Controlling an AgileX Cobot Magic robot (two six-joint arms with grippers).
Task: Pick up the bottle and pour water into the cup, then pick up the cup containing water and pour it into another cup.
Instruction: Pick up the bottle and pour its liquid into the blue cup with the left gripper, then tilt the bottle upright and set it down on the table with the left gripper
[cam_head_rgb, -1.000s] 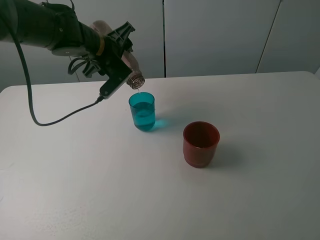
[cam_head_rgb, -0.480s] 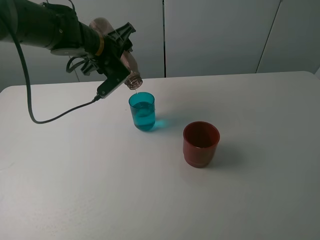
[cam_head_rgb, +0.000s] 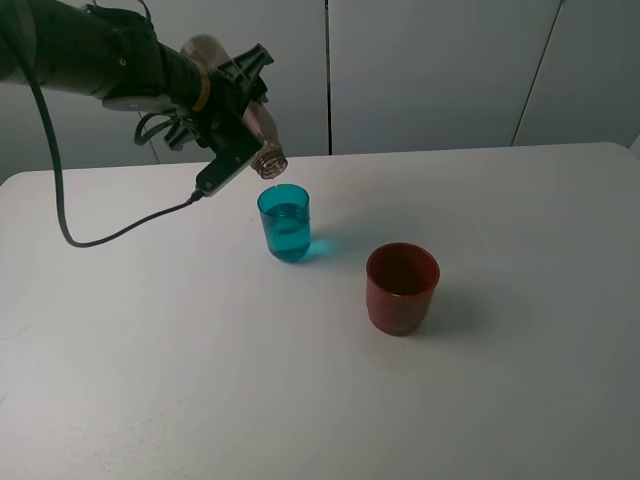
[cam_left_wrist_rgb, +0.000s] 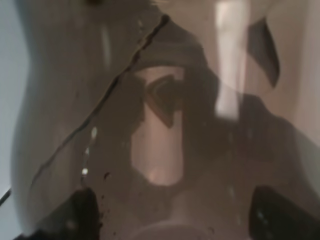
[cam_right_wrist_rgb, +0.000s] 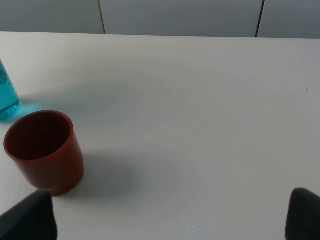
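Note:
My left gripper (cam_head_rgb: 235, 118) is shut on the smoky grey-brown bottle (cam_head_rgb: 262, 138) and holds it tipped, mouth down, just above the teal cup (cam_head_rgb: 285, 228). A thin stream of water runs from the mouth into the cup, which holds water. The dark red cup (cam_head_rgb: 402, 288) stands to the right and nearer, apart from the teal one. In the left wrist view the bottle (cam_left_wrist_rgb: 165, 125) fills the frame between the fingertips (cam_left_wrist_rgb: 75, 215). In the right wrist view my right gripper (cam_right_wrist_rgb: 165, 220) is open and empty, near the red cup (cam_right_wrist_rgb: 44, 150); the teal cup (cam_right_wrist_rgb: 6, 97) shows at the edge.
Both cups stand on a white table (cam_head_rgb: 150, 380). A black cable (cam_head_rgb: 110, 240) hangs from the left arm down over the table's left side. Pale wall panels (cam_head_rgb: 430, 70) rise behind the far edge. The right arm is out of the exterior view.
The bottle has lifted very slightly and stays tipped over the teal cup, with water still running. Both cups and the right gripper have not moved.

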